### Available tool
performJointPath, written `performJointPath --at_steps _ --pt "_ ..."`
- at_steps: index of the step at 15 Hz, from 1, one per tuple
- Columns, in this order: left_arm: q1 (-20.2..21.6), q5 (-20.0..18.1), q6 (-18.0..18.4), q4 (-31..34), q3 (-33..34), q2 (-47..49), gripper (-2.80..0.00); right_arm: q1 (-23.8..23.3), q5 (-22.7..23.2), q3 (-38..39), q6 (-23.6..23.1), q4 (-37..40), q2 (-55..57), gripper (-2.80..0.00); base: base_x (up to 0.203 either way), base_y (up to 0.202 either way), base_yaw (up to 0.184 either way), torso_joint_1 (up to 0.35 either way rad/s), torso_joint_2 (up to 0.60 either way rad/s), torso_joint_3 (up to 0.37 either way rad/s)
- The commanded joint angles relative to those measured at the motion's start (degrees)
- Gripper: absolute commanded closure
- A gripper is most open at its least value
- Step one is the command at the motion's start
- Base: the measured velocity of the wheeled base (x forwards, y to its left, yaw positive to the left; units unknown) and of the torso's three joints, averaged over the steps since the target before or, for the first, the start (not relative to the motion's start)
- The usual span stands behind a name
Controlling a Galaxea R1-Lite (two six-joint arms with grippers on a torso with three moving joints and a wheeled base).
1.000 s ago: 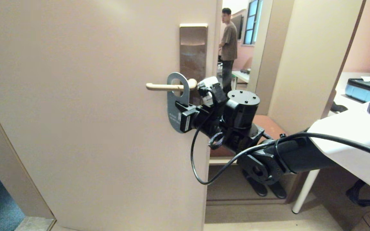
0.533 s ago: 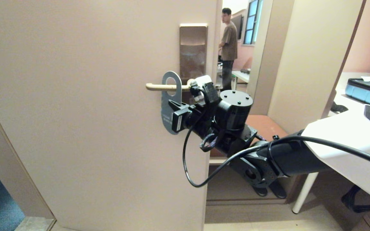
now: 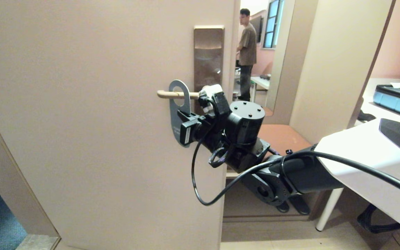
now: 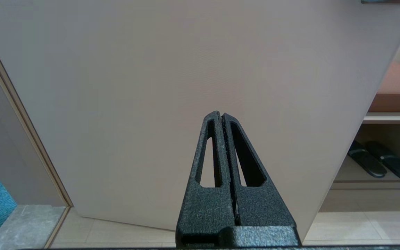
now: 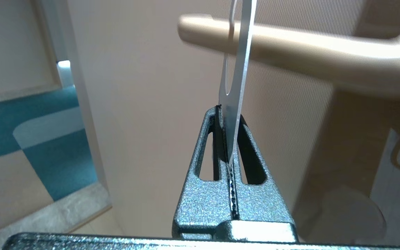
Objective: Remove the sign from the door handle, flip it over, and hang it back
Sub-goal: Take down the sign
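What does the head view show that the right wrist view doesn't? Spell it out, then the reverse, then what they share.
Only the head view: the sign's grey-blue face with its oval hole, the bronze lock plate, the right arm, and a person standing beyond the doorway.

Only the right wrist view: the sign edge-on, pinched between the shut fingers of the right gripper.

Both: the sign threaded on the door handle, near the lever's free end, and the door.
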State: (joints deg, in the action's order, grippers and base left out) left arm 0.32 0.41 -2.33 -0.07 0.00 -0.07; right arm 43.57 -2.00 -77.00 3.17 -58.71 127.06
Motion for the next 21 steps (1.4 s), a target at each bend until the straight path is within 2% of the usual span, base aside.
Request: performJointPath --at_steps 1,4,9,21 --pt "0.0 0.0 0.0 0.0 0.0 0.1 0.00 0.0 -0.8 -3.0 -0.1 -0.3 2.0 0.00 0.000 0.000 0.000 0.000 0.00 0.000" --pt "0.0 0.0 0.0 0.0 0.0 0.1 0.00 0.0 -2.1 -5.7 -1.5 -0.3 4.1 0.00 0.000 0.000 0.000 0.000 0.00 0.000" --pt "0.0 0.0 0.0 0.0 0.0 0.1 0.00 0.0 -4.4 -6.1 -1.8 -0.3 5.7 0.00 0.000 0.000 0.000 0.000 0.00 0.000" --pt "0.0 0.0 0.0 0.0 0.0 0.1 0.00 1.0 -4.4 -10.5 -2.0 0.1 6.0 0.00 0.000 0.000 0.000 0.000 0.00 0.000"
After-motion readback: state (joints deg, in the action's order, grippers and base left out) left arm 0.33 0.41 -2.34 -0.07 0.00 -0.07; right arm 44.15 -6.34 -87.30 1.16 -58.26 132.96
